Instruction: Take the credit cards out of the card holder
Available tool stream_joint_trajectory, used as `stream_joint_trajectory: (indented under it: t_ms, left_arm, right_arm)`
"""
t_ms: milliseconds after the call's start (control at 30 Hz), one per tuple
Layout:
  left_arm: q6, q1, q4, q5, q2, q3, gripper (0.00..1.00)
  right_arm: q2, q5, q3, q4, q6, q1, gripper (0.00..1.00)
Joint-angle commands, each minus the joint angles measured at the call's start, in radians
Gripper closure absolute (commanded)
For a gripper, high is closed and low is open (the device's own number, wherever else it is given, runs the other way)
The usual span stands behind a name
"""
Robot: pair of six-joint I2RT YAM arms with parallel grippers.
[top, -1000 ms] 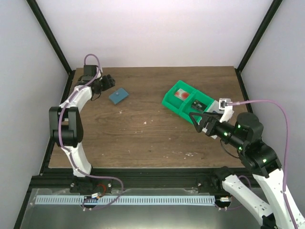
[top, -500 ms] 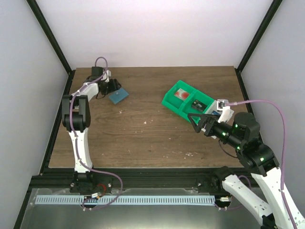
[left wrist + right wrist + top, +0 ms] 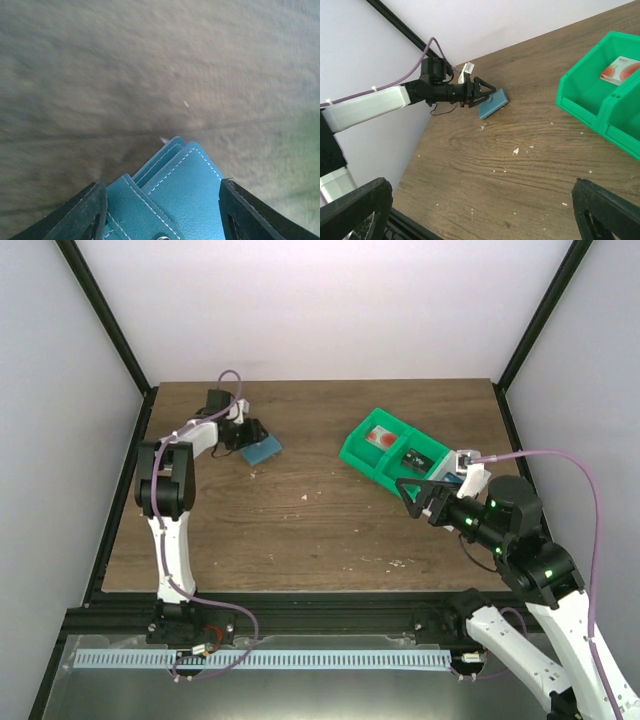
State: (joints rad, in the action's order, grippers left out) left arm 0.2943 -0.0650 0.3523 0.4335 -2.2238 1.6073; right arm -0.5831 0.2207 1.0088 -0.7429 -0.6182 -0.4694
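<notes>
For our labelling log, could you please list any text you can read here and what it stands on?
Card in the bin: red mark and tiny print, too blurred to read.
Wallet: no text, only stitching.
No other writing is legible.

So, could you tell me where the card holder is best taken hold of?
Probably by its opposite side edges, at the end facing the left gripper, coming in low from the far left. The card holder lies flat and folded shut, thin, and narrow enough to sit between that gripper's fingers.
</notes>
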Motion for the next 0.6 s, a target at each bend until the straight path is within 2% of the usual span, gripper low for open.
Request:
stream_joint_trajectory:
  t_ms: [0,133,367,567]
  left_arm:
    - [-0.016,-0.070,0.065,0.008,0.032,-0.104,0.37]
    - [0.013,-0.110,0.028,0.026,0.090,-0.215,0.41]
    - [0.101,-0.197,-0.110,0.093,0.266,-0.469,0.43]
    - [0.130,-0.253,-0.200,0.137,0.346,-0.589,0.43]
  right_arm:
    - [-0.006,-0.057,-0.040,-0.045,-0.019,-0.011,0.00]
    - [-0.026,-0.041,-0.102,-0.036,-0.048,-0.011,0.00]
    - [-0.037,-0.025,-0.224,0.023,-0.083,-0.011,0.01]
    - [-0.056,0.050,-0.321,0.126,-0.096,-0.011,0.08]
